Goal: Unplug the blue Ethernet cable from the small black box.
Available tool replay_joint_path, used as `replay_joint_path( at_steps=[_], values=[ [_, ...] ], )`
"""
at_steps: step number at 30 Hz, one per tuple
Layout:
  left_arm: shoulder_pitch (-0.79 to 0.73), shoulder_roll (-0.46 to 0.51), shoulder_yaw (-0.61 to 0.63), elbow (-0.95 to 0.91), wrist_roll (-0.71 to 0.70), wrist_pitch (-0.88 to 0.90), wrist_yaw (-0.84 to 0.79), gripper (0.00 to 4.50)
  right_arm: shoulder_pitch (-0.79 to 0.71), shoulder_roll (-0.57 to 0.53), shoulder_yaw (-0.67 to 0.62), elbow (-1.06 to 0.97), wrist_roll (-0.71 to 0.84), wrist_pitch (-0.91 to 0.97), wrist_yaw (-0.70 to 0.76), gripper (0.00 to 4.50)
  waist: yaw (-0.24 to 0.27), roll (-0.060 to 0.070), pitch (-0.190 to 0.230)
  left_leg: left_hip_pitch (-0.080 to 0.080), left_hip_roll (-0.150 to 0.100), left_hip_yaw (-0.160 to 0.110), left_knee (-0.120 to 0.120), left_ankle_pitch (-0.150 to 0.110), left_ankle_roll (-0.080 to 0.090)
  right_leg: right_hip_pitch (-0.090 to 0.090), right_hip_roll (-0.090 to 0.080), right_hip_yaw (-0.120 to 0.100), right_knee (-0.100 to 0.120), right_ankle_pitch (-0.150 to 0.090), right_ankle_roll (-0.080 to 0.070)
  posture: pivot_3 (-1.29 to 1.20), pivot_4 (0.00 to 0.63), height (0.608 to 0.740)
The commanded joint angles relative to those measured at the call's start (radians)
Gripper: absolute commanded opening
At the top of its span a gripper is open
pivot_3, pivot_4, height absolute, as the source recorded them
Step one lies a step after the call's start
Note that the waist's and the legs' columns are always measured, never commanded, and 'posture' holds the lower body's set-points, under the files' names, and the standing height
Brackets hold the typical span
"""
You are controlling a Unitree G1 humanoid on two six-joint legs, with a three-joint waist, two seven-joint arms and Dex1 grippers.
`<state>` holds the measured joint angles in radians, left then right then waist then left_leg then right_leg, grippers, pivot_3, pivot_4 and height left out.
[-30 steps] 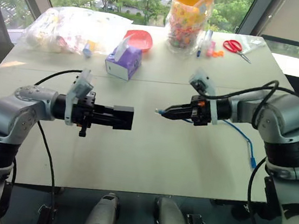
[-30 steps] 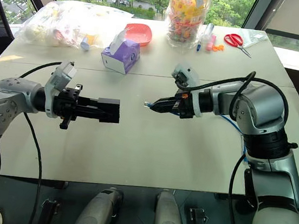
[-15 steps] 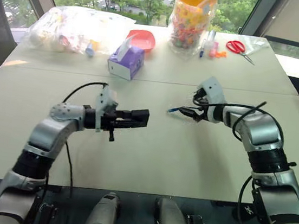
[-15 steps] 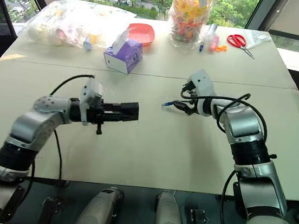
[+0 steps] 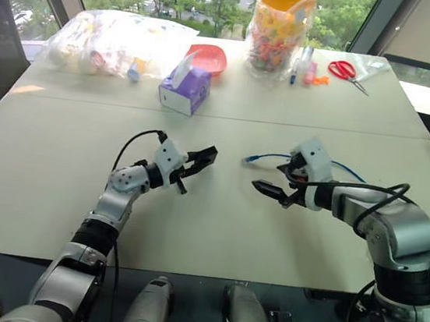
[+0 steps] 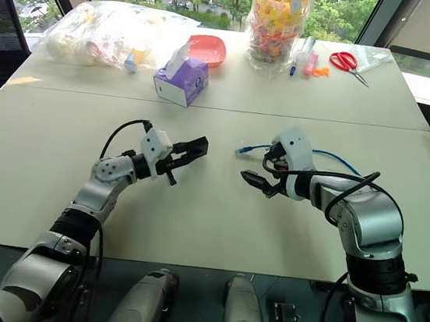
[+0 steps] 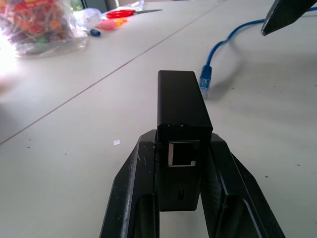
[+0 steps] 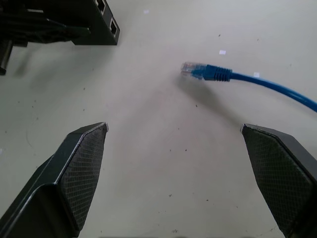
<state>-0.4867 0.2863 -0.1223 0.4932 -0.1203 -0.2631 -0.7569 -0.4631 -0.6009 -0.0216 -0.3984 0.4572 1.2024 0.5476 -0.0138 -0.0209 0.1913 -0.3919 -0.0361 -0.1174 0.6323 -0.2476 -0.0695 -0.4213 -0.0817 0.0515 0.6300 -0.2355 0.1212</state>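
One small black box (image 7: 181, 119) clamped between the two fingers of the left end effector (image 5: 202, 159), held just above the bench (image 5: 206, 231), its open port facing the wrist cam; one blue Ethernet cable (image 8: 257, 82) lying loose on the bench, plug end (image 5: 251, 159) free, near the box but not touching it; right end effector (image 5: 274, 193) w/ fingers spread wide apart, holding nothing, plug just beyond it. At the far side: one purple tissue box (image 5: 184, 90), one red dish (image 5: 207, 56), one pair of scissors (image 5: 345, 71), one candy jar (image 5: 279, 27).
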Motion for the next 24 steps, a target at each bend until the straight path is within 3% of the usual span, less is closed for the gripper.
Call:
replay_joint_path(
  at_steps=[1, 3, 4, 6, 12, 13, 24],
  values=[
    [0.011, -0.010, 0.026, 0.003, -0.006, -0.025, 0.022, 0.49, 0.015, 0.018, -0.037, -0.054, 0.022, 0.018, -0.029, 4.49, 0.000, 0.000, 0.000, 0.000, 0.000, 0.000, 0.000, 0.000, 0.000, 0.000, 0.000, 0.000, 0.000, 0.000, 0.000, 0.00, 0.150, 0.740],
    [0.026, -0.014, 0.031, -0.006, -0.024, 0.002, 0.012, 0.49, 0.023, 0.022, -0.038, -0.068, 0.027, 0.025, -0.037, 4.49, 0.000, 0.000, 0.000, 0.000, 0.000, 0.000, 0.000, 0.000, 0.000, 0.000, 0.000, 0.000, 0.000, 0.000, 0.000, 0.00, 0.150, 0.740],
    [0.034, -0.014, 0.035, -0.012, -0.031, 0.022, 0.008, 1.29, 0.028, 0.020, -0.036, -0.074, 0.030, 0.026, -0.039, 4.50, -0.001, 0.000, 0.000, 0.000, 0.000, 0.000, 0.000, 0.000, 0.000, 0.000, 0.000, 0.000, 0.000, 0.000, 0.000, 0.00, 0.150, 0.740],
    [0.043, -0.012, 0.042, -0.020, -0.039, 0.049, 0.007, 1.78, 0.034, 0.016, -0.031, -0.085, 0.036, 0.026, -0.040, 4.50, -0.004, 0.000, 0.000, 0.000, 0.000, 0.000, 0.000, 0.000, 0.000, 0.000, 0.000, 0.000, 0.000, 0.000, 0.000, 0.00, 0.150, 0.740],
    [0.073, 0.017, 0.061, -0.083, -0.074, 0.149, -0.014, 4.32, 0.044, -0.003, -0.017, -0.100, 0.045, 0.020, -0.032, 4.50, -0.004, 0.000, -0.001, 0.001, 0.000, 0.000, 0.000, 0.000, 0.000, 0.001, 0.000, 0.000, 0.000, 0.000, 0.000, 0.00, 0.150, 0.740],
    [0.085, 0.030, 0.063, -0.110, -0.081, 0.165, -0.026, 4.47, 0.046, -0.008, -0.015, -0.103, 0.046, 0.019, -0.029, 4.50, -0.006, 0.000, 0.000, 0.001, 0.000, 0.000, 0.000, 0.000, 0.000, 0.001, 0.000, 0.000, 0.000, 0.000, 0.000, 0.00, 0.150, 0.740],
    [0.205, 0.179, 0.135, -0.485, -0.218, 0.418, -0.084, 4.47, 0.091, -0.081, -0.067, -0.192, 0.116, -0.008, 0.035, 4.50, 0.000, 0.000, -0.001, 0.001, 0.000, 0.000, 0.000, 0.000, 0.000, 0.002, 0.000, 0.000, -0.001, 0.000, 0.000, 0.00, 0.150, 0.740]
  ],
)
